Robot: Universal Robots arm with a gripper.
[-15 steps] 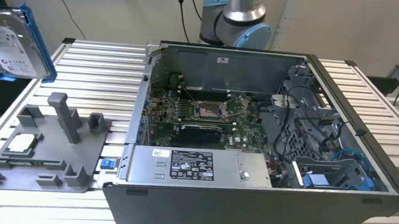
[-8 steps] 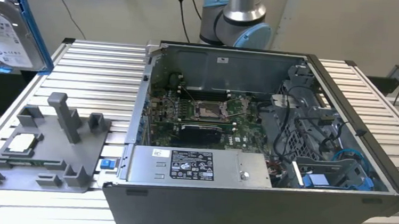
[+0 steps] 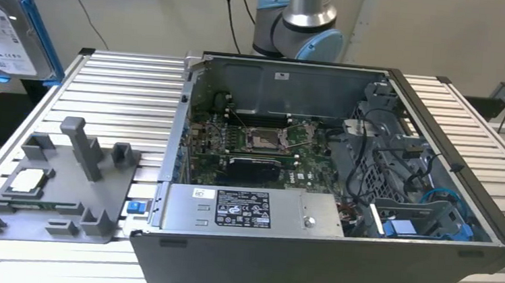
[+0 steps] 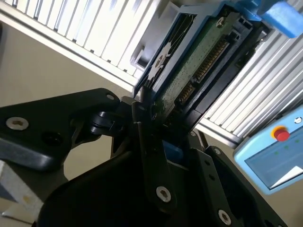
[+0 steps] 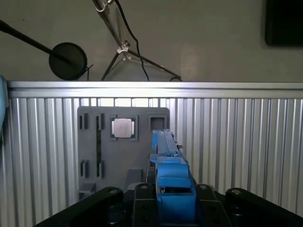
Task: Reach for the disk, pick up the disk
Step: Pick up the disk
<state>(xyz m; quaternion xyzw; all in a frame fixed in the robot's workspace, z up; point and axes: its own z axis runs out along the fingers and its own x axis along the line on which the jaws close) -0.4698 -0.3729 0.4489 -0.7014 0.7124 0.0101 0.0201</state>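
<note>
Second wrist view: the disk (image 4: 189, 61) is seen clamped edge-on in the gripper (image 4: 163, 120), its long axis running straight out from the jaws. In the exterior view it is held aloft at that view's left, well above the counter (image 3: 121, 90).

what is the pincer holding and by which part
The pincer is shut on the disk, gripping it at one end, at its blue rail.
</note>
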